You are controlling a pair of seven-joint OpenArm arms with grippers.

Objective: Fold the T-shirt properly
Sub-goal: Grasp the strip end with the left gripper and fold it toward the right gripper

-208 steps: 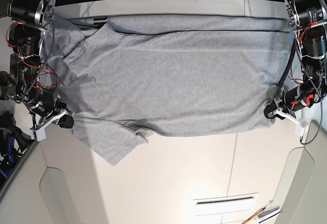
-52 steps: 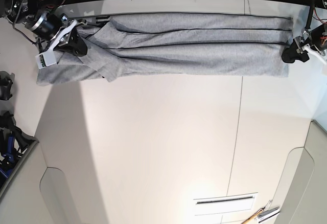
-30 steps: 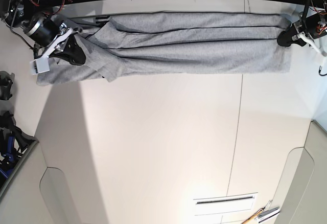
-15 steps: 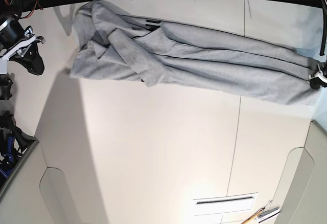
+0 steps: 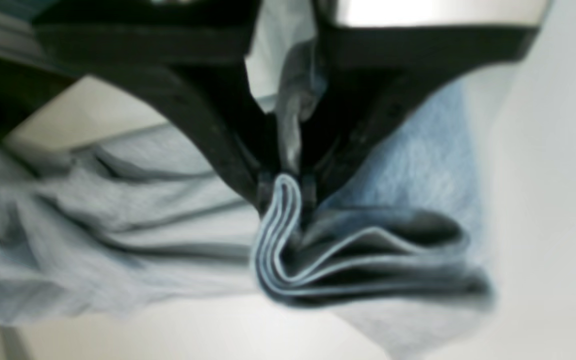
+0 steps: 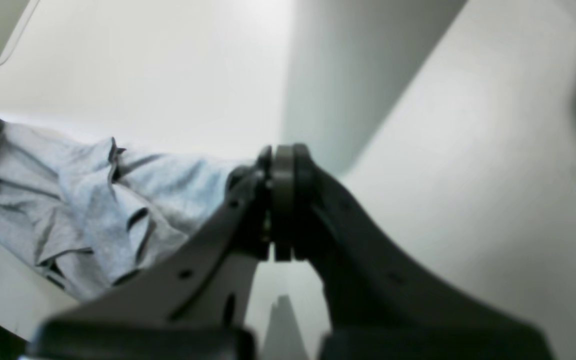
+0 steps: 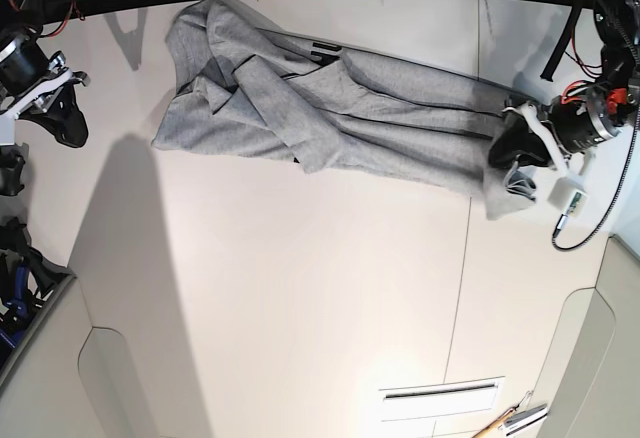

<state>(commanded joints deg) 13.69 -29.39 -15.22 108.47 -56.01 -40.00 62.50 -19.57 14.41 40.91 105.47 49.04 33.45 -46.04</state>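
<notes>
At the near edge of the base view, a pale slotted vent is set into the white desk, and a thin seam runs up the desk toward the cloth. Beyond that bare stretch lies the T-shirt, a grey band gathered into long lengthwise folds, slanting from a crumpled heap near the far left corner down to a narrow end at the right. That narrow end is in the left hand, which sits at the right side of the base view with red and black wiring behind it. The left wrist view shows this grip close up: the two dark fingers are pressed together on a looped stack of several grey fabric layers, and the rest of the folded hem sags below and to the right of the pinch. The right hand hangs at the left edge of the base view, well apart from the crumpled end of the shirt and holding no cloth. In the right wrist view its fingertips meet with no gap and nothing between them, the rumpled grey cloth lying on the desk off to one side. The far edge of the desk meets a dark background.
</notes>
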